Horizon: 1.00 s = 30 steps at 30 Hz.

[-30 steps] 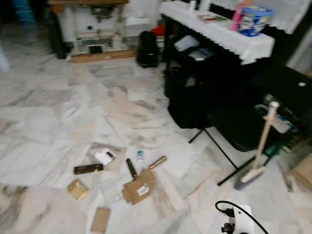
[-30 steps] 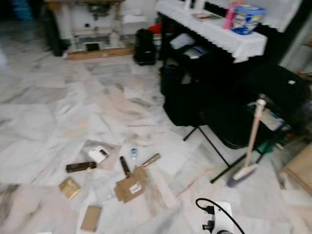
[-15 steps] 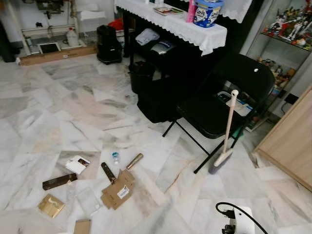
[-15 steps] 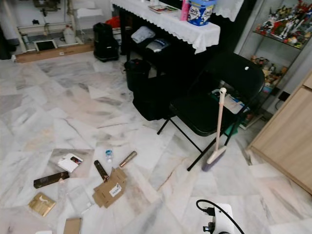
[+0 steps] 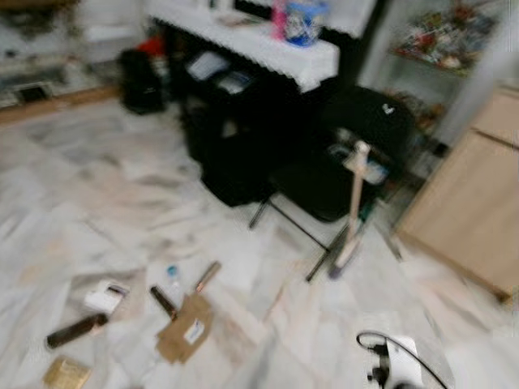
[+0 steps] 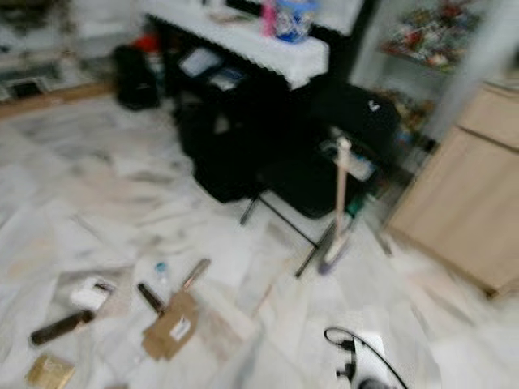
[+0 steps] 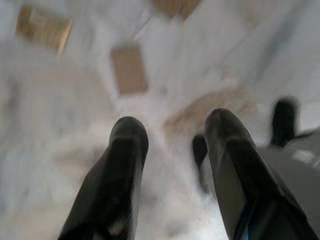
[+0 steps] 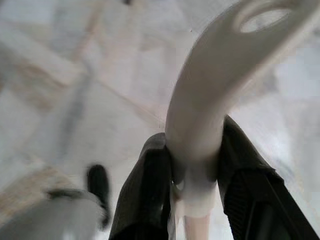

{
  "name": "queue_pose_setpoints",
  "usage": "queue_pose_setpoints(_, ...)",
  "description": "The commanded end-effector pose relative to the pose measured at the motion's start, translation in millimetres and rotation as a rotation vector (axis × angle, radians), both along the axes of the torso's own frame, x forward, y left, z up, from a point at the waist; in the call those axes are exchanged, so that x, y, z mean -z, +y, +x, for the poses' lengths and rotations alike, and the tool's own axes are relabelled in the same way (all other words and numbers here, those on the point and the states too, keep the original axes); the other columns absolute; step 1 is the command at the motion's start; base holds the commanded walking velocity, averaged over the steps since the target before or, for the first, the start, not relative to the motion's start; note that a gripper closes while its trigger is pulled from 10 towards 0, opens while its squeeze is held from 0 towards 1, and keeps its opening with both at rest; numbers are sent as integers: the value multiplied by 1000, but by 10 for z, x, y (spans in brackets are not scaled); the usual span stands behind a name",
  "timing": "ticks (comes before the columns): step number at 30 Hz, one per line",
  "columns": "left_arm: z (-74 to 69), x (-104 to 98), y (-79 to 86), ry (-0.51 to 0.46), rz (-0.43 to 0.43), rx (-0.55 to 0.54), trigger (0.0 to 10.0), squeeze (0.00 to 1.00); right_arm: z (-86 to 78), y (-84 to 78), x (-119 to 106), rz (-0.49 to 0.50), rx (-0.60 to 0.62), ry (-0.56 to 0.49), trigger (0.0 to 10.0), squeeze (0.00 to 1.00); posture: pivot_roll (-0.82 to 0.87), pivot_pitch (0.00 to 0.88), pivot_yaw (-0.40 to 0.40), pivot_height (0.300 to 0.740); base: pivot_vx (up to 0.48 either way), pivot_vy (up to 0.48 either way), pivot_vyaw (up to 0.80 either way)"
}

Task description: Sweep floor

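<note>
Marble floor, pale with grey veins, carries everything; the head views are blurred. A black desk with a white lace cloth stands at the far edge of the floor, with dark bags packed under it. A light wood cabinet stands along the floor's right edge. A black folding chair sits between desk and cabinet.

The broom is propped against the chair's front edge. It looks parked there to stay upright and easy to grab. Its long axis is near vertical with a slight tilt. The handle tip points up and away from the robot, and the brush head rests on the floor beside the chair's front leg, toward the robot.

Litter is scattered on open floor to the robot's left, well apart from the broom. It is likely the stuff to be swept:
- a flattened cardboard piece
- a dark stick-shaped item
- a white card
- a gold-brown box near the floor's closest edge
- a small bottle

The left tool hangs over the floor with its fingers spread wide and nothing between them; brown cardboard scraps lie below it. The right tool is clamped on a white plastic handle with a hanging hole at its end. I judge this to be a dustpan handle, though the rest of it is out of view. The handle runs on past the fingers along their line, so the grip looks secure for carrying.
</note>
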<state>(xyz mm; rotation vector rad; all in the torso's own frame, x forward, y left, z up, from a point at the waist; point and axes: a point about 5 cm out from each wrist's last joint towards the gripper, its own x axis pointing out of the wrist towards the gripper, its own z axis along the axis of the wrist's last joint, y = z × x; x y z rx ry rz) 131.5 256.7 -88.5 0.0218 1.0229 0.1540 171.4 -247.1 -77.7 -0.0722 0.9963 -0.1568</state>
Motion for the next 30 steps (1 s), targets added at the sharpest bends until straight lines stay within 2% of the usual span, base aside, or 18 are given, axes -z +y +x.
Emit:
queue_pose_setpoints(1, 459, -178, -268, -304, -48, -62, 10000, 0, 713, 467, -318, 254, -19, -261, 10000, 0, 26, 135, -25, 740, 0, 0, -781)
queue_pose_setpoints(30, 526, -219, -275, -335, -48, -42, 10000, 0, 752, 465, -345, 240, 1, -280, 10000, 0, 24, 158, -25, 740, 0, 0, -781)
